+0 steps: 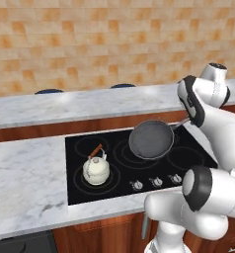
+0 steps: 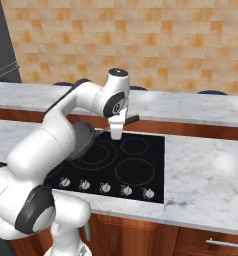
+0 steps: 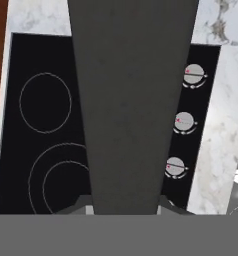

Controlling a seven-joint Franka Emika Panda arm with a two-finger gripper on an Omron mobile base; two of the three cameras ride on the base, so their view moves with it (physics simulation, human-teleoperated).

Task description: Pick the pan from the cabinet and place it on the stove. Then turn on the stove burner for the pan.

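The end effector was closed narrowly on the straight handle of the pan, holding it tilted above the middle of the stove, clear of the glass. The pan looked rigid, smooth metal and fairly heavy toward the bowl, so a hold on the handle nearer the bowl would probably resist sagging and twisting better. A white kettle stood on the near-left ring; silver knobs ran along the near edge. Grey-veined marble table flanked the cooktop, with a raised ledge and tan tiled wall beyond.
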